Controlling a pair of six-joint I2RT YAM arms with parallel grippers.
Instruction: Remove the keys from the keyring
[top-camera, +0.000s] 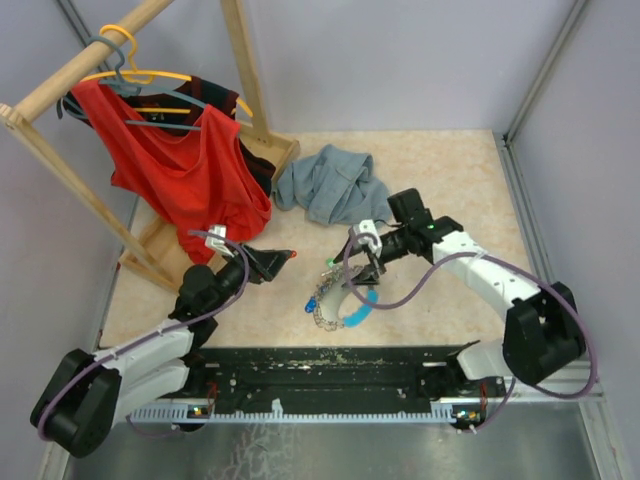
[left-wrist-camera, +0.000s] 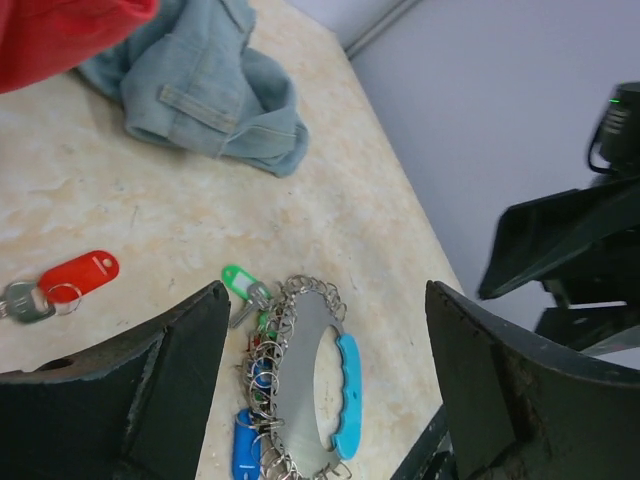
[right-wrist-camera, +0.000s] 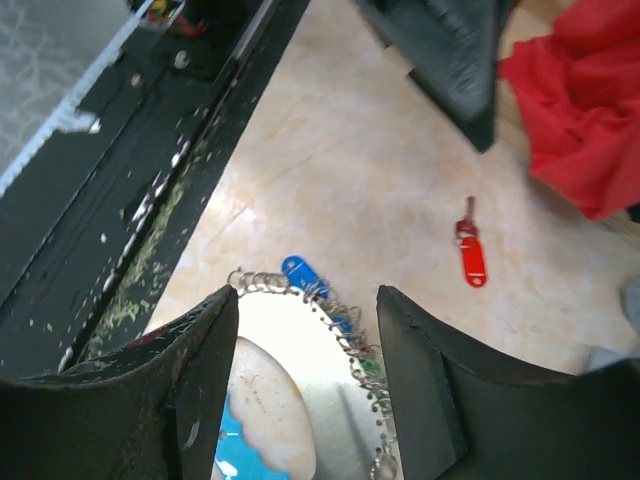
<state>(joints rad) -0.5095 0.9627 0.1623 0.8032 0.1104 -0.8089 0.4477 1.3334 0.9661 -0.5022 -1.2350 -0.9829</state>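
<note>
Beige tabletop (top-camera: 450, 190) bears one loose red-headed metal key (left-wrist-camera: 78, 277); both left gripper (top-camera: 280, 259) and right gripper (right-wrist-camera: 306, 300) gape empty, so next comes gripping the grey-blue chain-edged keyring (left-wrist-camera: 298, 352).

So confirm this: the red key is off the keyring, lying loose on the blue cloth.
Wrong place. The red key is off the keyring, lying loose on the bare table, apart from the blue cloth, as the left wrist view shows.

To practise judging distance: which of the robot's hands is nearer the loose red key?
Left. The left hand sits right beside the red key; the right hand hovers over the keyring, farther off.
</note>
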